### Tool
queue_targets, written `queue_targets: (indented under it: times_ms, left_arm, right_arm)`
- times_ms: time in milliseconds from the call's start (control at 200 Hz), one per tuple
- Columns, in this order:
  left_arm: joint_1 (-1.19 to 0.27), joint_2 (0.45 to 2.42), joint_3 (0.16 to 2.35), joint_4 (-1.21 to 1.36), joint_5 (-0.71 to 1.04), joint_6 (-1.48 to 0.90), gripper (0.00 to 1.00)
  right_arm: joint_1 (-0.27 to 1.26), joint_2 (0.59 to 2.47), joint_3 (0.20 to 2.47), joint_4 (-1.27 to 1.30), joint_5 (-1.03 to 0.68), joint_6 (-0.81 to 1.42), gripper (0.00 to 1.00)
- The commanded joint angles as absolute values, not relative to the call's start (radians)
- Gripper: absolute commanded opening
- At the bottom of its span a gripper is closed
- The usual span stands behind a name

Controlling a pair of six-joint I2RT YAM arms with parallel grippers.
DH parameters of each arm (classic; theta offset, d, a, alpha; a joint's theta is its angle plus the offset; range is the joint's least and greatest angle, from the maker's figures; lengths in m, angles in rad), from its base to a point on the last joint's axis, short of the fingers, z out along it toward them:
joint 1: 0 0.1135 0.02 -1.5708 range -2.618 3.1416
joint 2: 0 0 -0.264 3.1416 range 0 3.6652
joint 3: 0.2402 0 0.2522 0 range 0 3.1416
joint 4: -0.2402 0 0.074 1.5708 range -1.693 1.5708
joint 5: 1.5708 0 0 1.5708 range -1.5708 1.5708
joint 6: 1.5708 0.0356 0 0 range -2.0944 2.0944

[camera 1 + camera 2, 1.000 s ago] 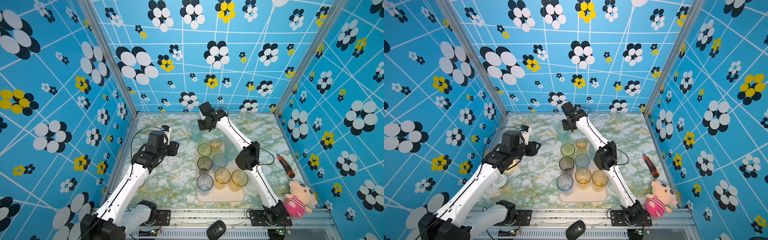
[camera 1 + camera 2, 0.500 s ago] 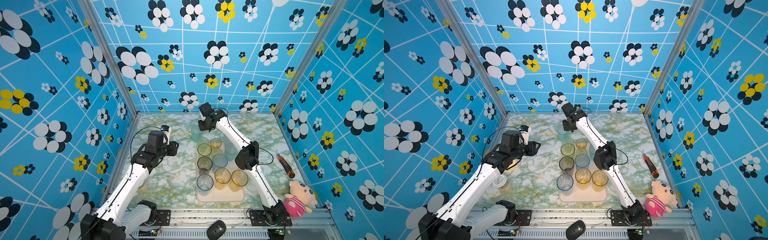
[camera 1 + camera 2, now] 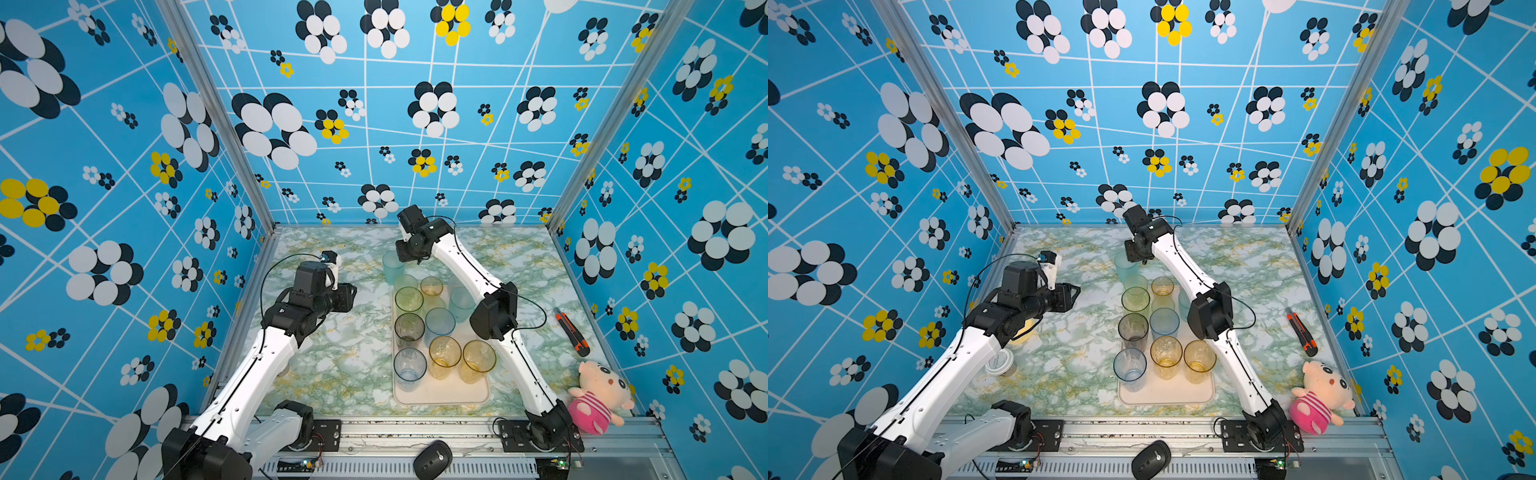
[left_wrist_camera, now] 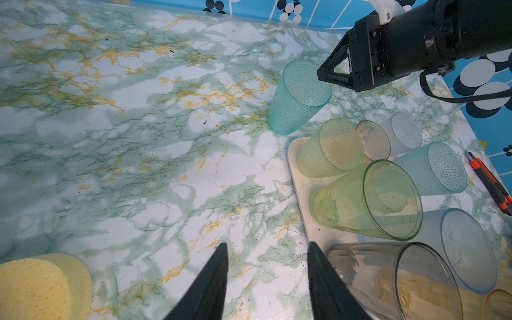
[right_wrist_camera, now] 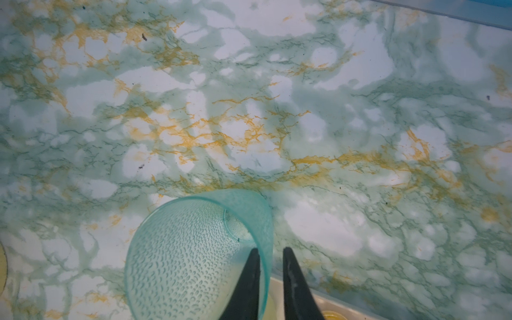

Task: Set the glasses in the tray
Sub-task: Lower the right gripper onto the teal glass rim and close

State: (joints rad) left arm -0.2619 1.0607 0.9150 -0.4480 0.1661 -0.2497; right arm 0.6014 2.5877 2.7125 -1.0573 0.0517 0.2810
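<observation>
The marbled tabletop fills the booth floor in both top views. On its right half lies the tray, its long side running away from the arm bases. Most of the glasses stand upright on it in rows, and the tray's near end is bare. In both top views the right arm's elbow covers part of the far-right tumblers, but the left wrist view shows them unblocked. A plush toy sits at the near right corner, seen only from above.

One teal tumbler is off the tray, upright on the table just beyond the tray's far left corner. The right wrist view shows the right gripper astride the tumbler's wall, one finger inside and one outside. The fingers are narrowly apart, and a sliver of gap shows between the outer finger and the wall, so the wall is not pinched. From above, the wrist body hides those fingers.

The left gripper hovers over bare table just beside the tray's long left edge, near a smoky glass. Its fingers are well apart with nothing between them. Its own camera shows this, while the top views show it only from the side.

A yellow disc lies on the table on the side of the left gripper away from the tray. It is plain in the left wrist view and mostly under the left arm from above. A mouse rests on the front rail, seen only from above. A box cutter lies on the table right of the tray. A white lid shows beside the left arm in a top view, and neither wrist view has it.
</observation>
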Motion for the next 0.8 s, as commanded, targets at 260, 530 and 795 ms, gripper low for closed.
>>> queue_targets:
  times_ms: [260, 530, 795]
  left_arm:
    - [-0.252, 1.06, 0.895, -0.437, 0.181, -0.237, 0.48]
    - [-0.25, 1.062, 0.892, -0.436, 0.183, -0.238, 0.48]
    - [-0.247, 1.065, 0.889, -0.433, 0.186, -0.239, 0.48]
  right_arm:
    - [0.598, 2.628, 2.743, -1.051, 0.029, 0.29, 0.13]
    - [0.601, 2.626, 2.743, -1.052, 0.034, 0.275, 0.07]
    - [0.617, 2.612, 2.743, -1.047, 0.066, 0.236, 0.03]
